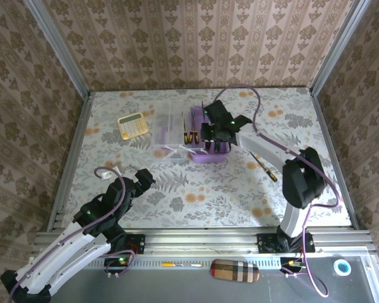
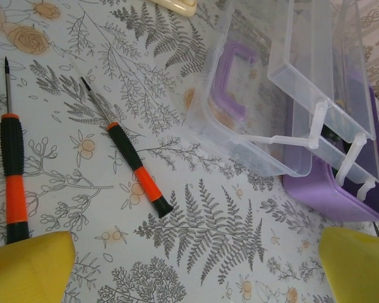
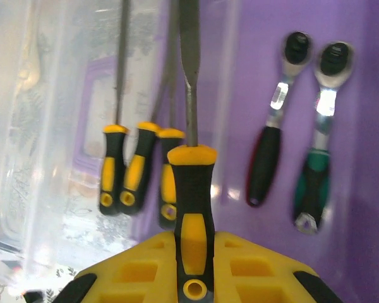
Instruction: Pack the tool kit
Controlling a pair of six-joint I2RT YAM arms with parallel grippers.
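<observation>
Pinching a screwdriver (image 3: 191, 189), the right gripper (image 3: 194, 268) is hovering over the open purple box (image 3: 366, 208), probably needing a level lowering beside stowed drivers (image 3: 134, 170); the left gripper (image 2: 192, 271) is hanging wide open.

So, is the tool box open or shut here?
Open. The clear lid lies swung beside the purple base, and the right wrist view shows screwdrivers exposed inside.
</observation>
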